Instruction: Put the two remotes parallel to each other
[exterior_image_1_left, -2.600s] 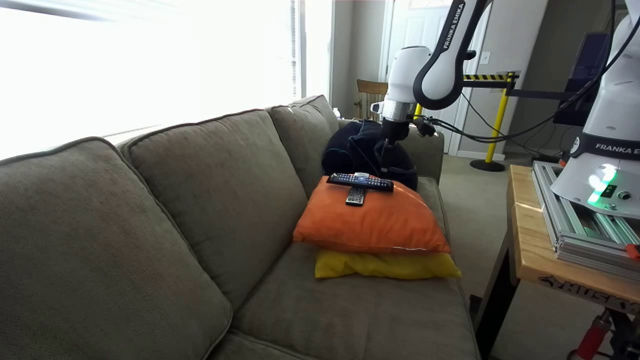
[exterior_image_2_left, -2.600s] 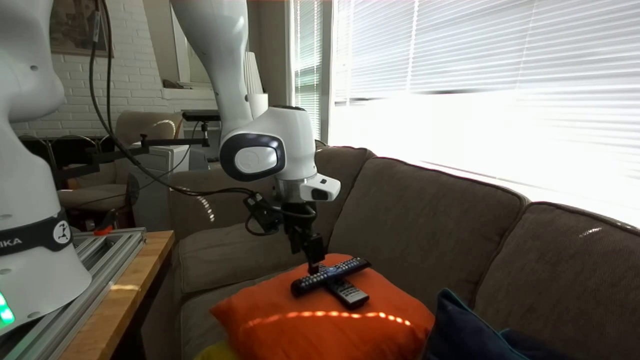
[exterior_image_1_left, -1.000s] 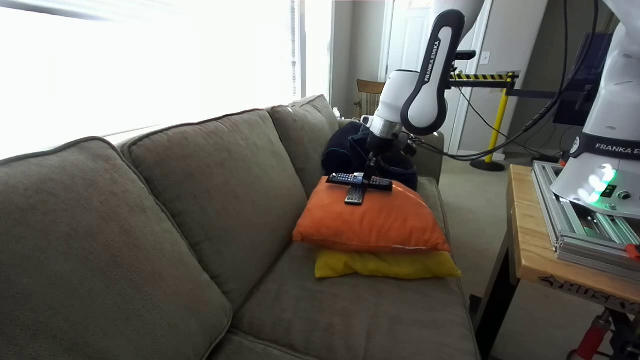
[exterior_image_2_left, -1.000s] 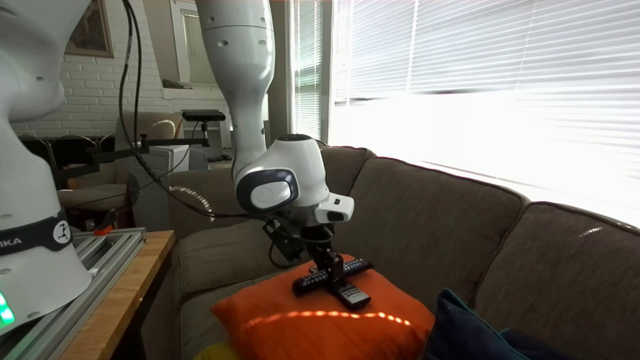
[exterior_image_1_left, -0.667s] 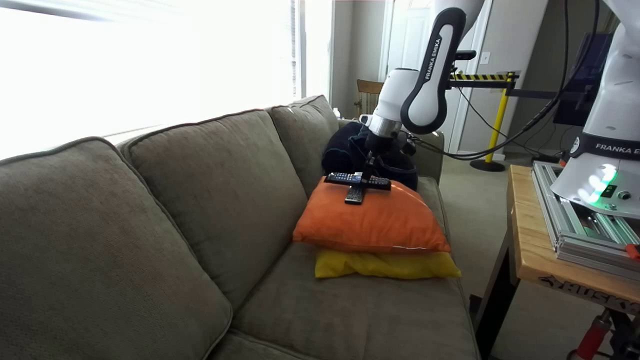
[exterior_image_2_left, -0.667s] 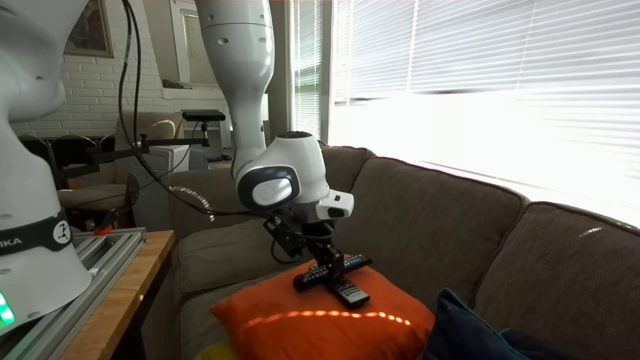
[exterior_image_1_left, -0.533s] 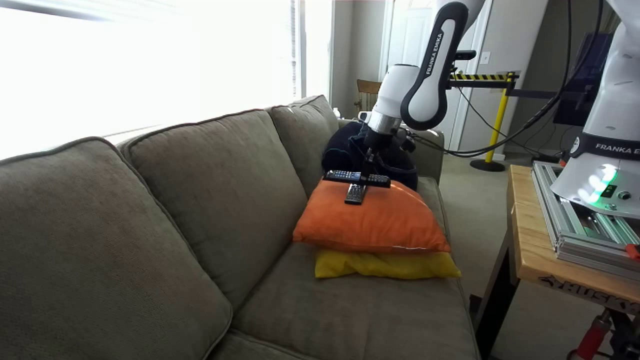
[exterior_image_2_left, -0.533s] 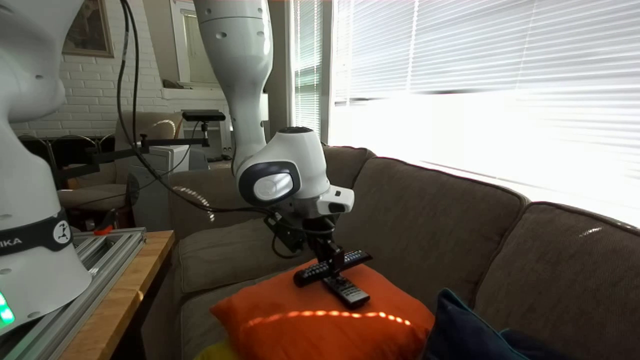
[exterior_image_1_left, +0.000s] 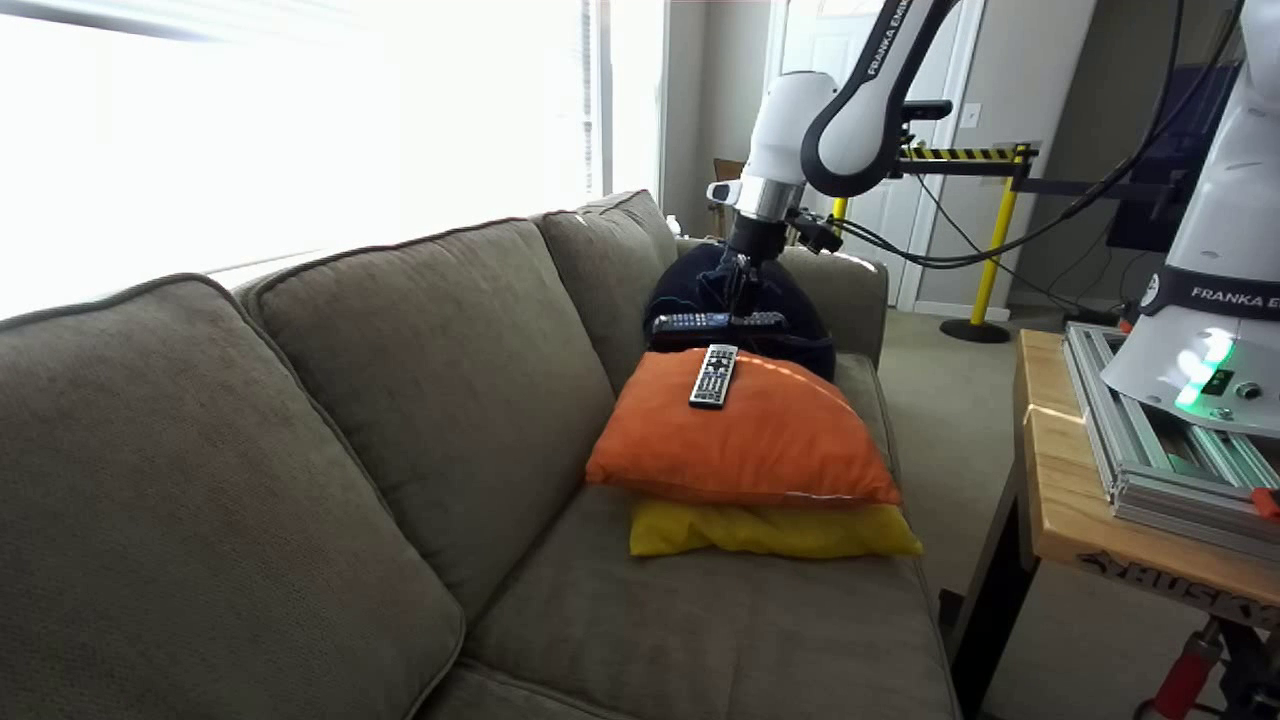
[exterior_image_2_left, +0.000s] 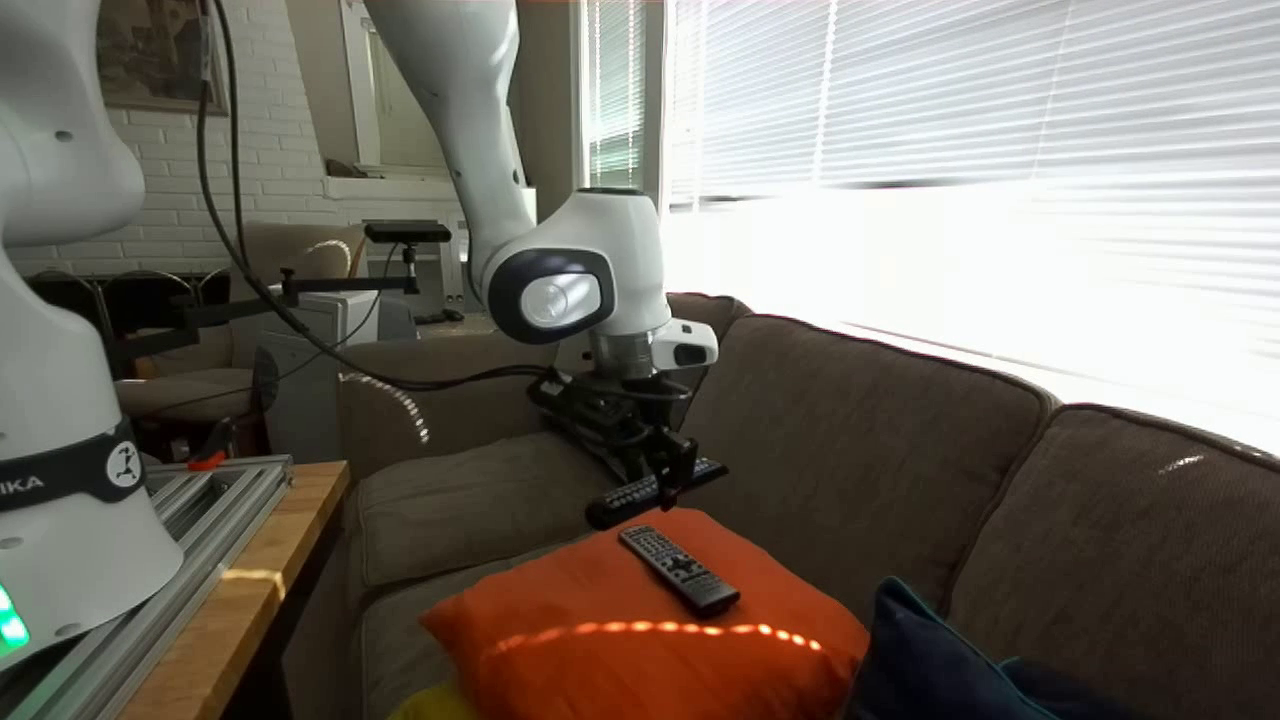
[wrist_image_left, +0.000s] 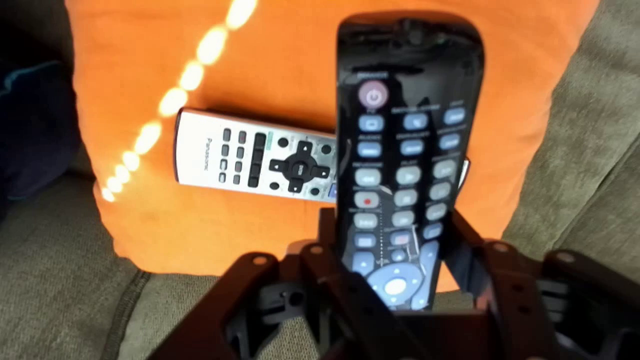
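My gripper (wrist_image_left: 392, 230) is shut on the black remote (wrist_image_left: 407, 175), one finger against each long side. Both exterior views show that black remote (exterior_image_1_left: 690, 322) (exterior_image_2_left: 625, 502) held up in the air above the back part of the orange cushion. Beneath it, the grey remote (exterior_image_1_left: 713, 377) (exterior_image_2_left: 680, 568) lies flat on the cushion. From the wrist, the grey remote (wrist_image_left: 200, 150) looks silvery with dark buttons, and the black one hides part of its right half. The two remotes point roughly crosswise to each other.
The orange cushion (exterior_image_1_left: 750, 440) rests on a yellow cushion (exterior_image_1_left: 775, 530) on the sofa seat. Sofa back cushions (exterior_image_2_left: 850, 440) rise on the window side. A dark blue bundle (exterior_image_1_left: 685, 290) sits near the armrest. The robot's wooden table (exterior_image_1_left: 1060, 490) stands across from the sofa.
The gripper came down onto the black remote, which lay across the grey one, and gripped it. It has since risen with that remote, uncovering the grey one, which stayed put.
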